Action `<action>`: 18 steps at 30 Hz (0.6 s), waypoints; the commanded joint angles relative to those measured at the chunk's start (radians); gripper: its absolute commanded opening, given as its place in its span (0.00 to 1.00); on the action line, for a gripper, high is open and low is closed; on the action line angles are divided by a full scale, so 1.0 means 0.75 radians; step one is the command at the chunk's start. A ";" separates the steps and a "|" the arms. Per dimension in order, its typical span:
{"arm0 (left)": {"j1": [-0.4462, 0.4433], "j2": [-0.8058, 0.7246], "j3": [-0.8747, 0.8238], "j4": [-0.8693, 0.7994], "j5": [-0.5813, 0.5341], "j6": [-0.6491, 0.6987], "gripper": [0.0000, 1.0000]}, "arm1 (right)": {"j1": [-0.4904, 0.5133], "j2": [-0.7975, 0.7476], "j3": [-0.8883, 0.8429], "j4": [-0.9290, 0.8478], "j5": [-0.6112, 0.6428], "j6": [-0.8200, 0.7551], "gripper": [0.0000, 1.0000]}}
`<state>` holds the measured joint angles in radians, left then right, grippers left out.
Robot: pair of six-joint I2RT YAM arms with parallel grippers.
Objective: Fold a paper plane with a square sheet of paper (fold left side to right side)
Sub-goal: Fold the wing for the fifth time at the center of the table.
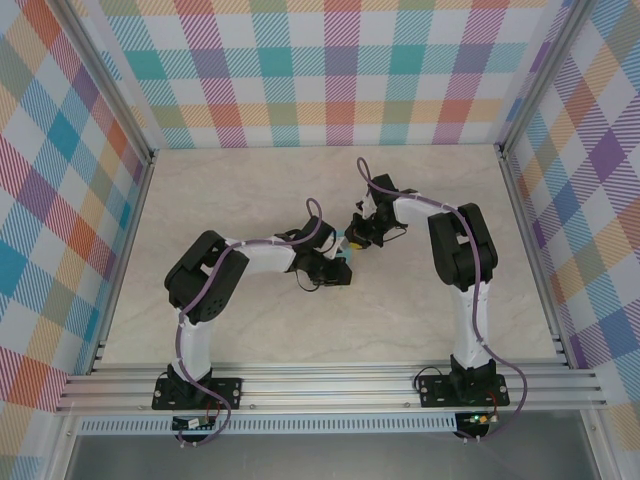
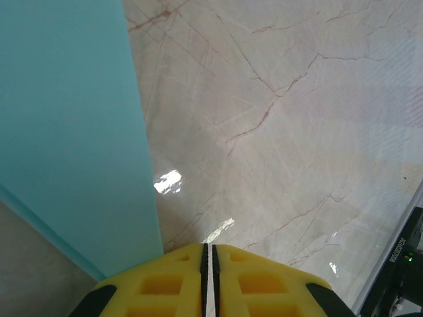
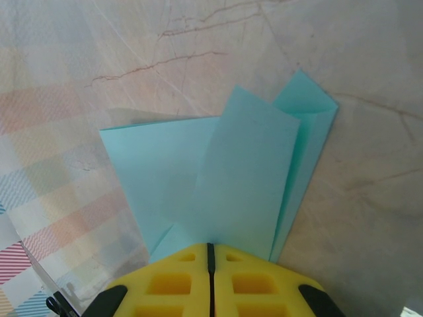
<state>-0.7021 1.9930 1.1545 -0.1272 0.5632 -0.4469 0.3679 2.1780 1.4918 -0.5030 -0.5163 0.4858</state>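
The square sheet of paper [image 3: 251, 178] is turquoise and partly folded, with overlapping flaps and a pointed corner at the far right. My right gripper [image 3: 211, 246] is shut, and the middle flap runs straight into its yellow fingertips. In the left wrist view the paper [image 2: 66, 132] is a broad turquoise plane on the left, close to the camera. My left gripper [image 2: 209, 247] sits just right of its edge, jaws together with only a thin slit and no paper between them. From above, both grippers [image 1: 338, 272] [image 1: 358, 235] meet mid-table, with a sliver of paper [image 1: 344, 240] between them.
The marble tabletop [image 1: 250, 200] lies bare around the arms. Checked walls [image 1: 320, 70] and metal rails [image 1: 520, 250] close in the back and sides. A black arm part [image 2: 403, 264] shows at the lower right of the left wrist view.
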 commanded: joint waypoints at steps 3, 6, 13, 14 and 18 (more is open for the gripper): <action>-0.068 -0.026 -0.061 -0.189 0.068 0.016 0.15 | 0.000 0.073 0.009 -0.038 0.120 -0.027 0.05; -0.071 -0.045 -0.061 -0.190 0.070 0.014 0.15 | 0.000 0.074 0.013 -0.039 0.121 -0.028 0.05; -0.074 -0.094 -0.059 -0.235 0.069 0.010 0.16 | 0.002 0.074 0.016 -0.046 0.121 -0.032 0.05; -0.076 -0.100 -0.057 -0.235 0.069 0.007 0.16 | 0.002 0.076 0.015 -0.045 0.120 -0.034 0.05; -0.076 -0.098 -0.036 -0.251 0.067 0.014 0.17 | 0.002 0.077 0.019 -0.050 0.121 -0.033 0.05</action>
<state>-0.7528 1.9461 1.1278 -0.2535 0.5926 -0.4442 0.3698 2.1815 1.5005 -0.5213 -0.5171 0.4812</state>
